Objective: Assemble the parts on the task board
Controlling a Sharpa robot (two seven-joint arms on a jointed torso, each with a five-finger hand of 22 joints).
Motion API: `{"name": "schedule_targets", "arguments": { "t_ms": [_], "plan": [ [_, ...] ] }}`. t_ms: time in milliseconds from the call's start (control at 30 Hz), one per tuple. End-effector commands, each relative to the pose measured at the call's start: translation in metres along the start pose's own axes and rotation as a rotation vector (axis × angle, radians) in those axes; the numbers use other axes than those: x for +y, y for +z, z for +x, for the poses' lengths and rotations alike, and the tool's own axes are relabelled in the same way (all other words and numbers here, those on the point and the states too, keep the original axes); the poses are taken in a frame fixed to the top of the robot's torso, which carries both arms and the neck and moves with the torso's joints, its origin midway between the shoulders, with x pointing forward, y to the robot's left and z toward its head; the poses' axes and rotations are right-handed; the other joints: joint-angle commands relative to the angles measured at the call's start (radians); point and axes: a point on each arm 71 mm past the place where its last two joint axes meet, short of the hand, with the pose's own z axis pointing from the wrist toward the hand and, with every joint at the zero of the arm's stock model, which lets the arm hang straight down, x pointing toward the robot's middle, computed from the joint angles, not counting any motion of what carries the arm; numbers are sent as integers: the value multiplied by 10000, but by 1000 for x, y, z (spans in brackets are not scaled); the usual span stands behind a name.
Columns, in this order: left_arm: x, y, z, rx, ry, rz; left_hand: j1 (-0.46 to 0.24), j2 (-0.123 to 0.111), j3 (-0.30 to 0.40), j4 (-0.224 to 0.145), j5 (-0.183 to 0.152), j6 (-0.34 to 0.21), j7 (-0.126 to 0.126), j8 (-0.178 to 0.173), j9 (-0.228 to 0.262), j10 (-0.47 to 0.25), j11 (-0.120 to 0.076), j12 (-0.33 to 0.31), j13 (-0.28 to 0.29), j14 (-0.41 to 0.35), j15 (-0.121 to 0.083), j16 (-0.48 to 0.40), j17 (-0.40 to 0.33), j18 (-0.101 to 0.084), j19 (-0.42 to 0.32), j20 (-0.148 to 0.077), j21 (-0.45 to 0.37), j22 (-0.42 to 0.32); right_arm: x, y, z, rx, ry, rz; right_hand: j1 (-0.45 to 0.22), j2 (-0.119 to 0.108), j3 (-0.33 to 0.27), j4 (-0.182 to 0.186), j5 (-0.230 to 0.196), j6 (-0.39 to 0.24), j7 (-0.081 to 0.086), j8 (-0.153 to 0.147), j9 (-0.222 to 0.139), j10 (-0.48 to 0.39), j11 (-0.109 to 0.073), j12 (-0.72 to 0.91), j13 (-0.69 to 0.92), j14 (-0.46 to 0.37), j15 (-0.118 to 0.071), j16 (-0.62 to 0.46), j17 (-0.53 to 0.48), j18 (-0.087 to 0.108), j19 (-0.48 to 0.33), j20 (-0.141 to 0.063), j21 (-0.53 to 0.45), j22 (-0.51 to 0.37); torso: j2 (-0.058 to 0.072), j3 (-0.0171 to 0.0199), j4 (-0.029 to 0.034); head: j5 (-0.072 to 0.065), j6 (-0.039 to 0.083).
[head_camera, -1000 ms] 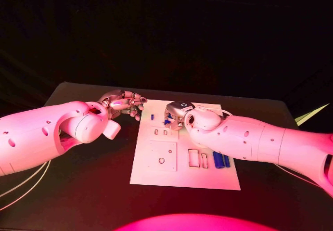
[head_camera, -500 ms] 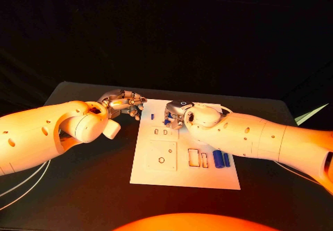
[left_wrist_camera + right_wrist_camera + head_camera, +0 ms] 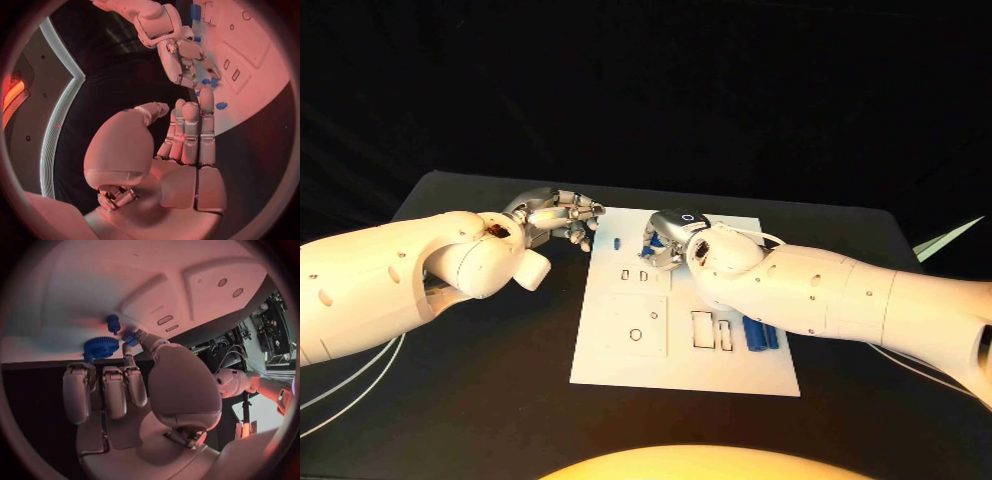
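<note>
The white task board (image 3: 678, 372) lies in the middle of the black table (image 3: 473, 400). Its long sides run from the near edge of the table toward the far edge.

The left hand (image 3: 560, 217) hangs just off the far left corner of the board, over the black table. In the left wrist view its fingers (image 3: 187, 135) are partly bent and side by side, with the thumb set apart, and nothing is in them. A small blue part (image 3: 221, 105) lies on the board close to its fingertips.

The right hand (image 3: 666, 240) is over the far end of the board. In the right wrist view its thumb and one fingertip come together on a small blue piece (image 3: 129, 337), pinching it. The other fingers (image 3: 103, 390) are bent and lie next to each other. Just beside that pinch, a blue gear (image 3: 100, 346) sits on the board near its edge, and a small blue peg (image 3: 113, 323) stands up next to it.

Near the right edge of the board, beside the right arm, lie two blue rods (image 3: 762, 335), side by side. To their left are two small slots with dark outlines (image 3: 711, 330). Left of those is a square plate with a small round hole (image 3: 636, 323).
</note>
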Motion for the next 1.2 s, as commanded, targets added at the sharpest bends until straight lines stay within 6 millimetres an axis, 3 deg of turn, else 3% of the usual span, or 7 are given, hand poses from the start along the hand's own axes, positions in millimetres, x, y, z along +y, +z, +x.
{"name": "schedule_targets", "arguments": {
  "t_ms": [33, 733, 967, 1100, 1200],
  "plan": [
    [-1, 0, 1, 16, 13, 39, 68, 0, -97, -34, 112, -5, 235, -117, -126, -86, 40, 93, -111, -18, 82, -48, -107, -22, 191, 36, -163, -145, 1, 0, -1, -90, 42, 0, -135, 54, 198, 39, -100, 220, 1, 250, 129, 899, -58, 275, 2410, 1078, -51, 136, 2746, -220, 598, -85, 308, 2139, 5, -2, -2, -5, 5],
    [-1, -1, -1, -40, 55, 19, 101, -4, -90, -57, 116, -1, 238, -124, -150, -93, 41, 98, -119, -17, 83, -41, -106, -22, 196, 37, -163, -145, -4, -6, -4, -371, 227, 64, -92, 113, 276, -17, -84, 259, -45, 276, 163, 899, -102, 269, 2408, 1078, -88, 136, 2746, -231, 624, -115, 348, 2173, 12, 1, -15, -8, 12],
    [-1, -1, -1, -35, 61, 16, 101, -4, -90, -57, 116, -1, 238, -124, -150, -93, 41, 98, -119, -17, 83, -41, -106, -22, 196, 37, -163, -145, -1, -5, -1, -85, 253, 98, -331, -196, 108, -1, -99, -112, 105, 53, 115, 832, 15, 134, 2310, 1078, -11, 136, 2746, -202, 552, -86, 225, 2095, 13, -6, -5, -32, 14],
    [-1, -1, -1, -28, 62, 14, 101, -4, -90, -57, 116, -1, 238, -124, -150, -93, 41, 98, -119, -17, 83, -41, -106, -22, 196, 37, -163, -145, 0, -3, 0, -4, 264, 169, -539, -434, -366, 136, -93, -486, 225, -184, 59, 722, 132, -65, 2167, 1078, 95, 136, 2746, -162, 457, 11, 63, 1995, 13, -15, 2, -43, 18],
    [-1, -1, -1, -27, 64, 9, 101, -4, -90, -57, 116, -1, 238, -124, -150, -93, 41, 98, -119, -17, 83, -41, -106, -22, 196, 37, -163, -145, 0, -3, -1, -41, 283, 228, -501, -430, -892, 295, -77, -754, 314, -353, 26, 635, 220, -201, 2075, 1078, 177, 136, 2746, -125, 372, 91, -87, 1906, 18, -18, 13, -50, 29]
  ]
}}
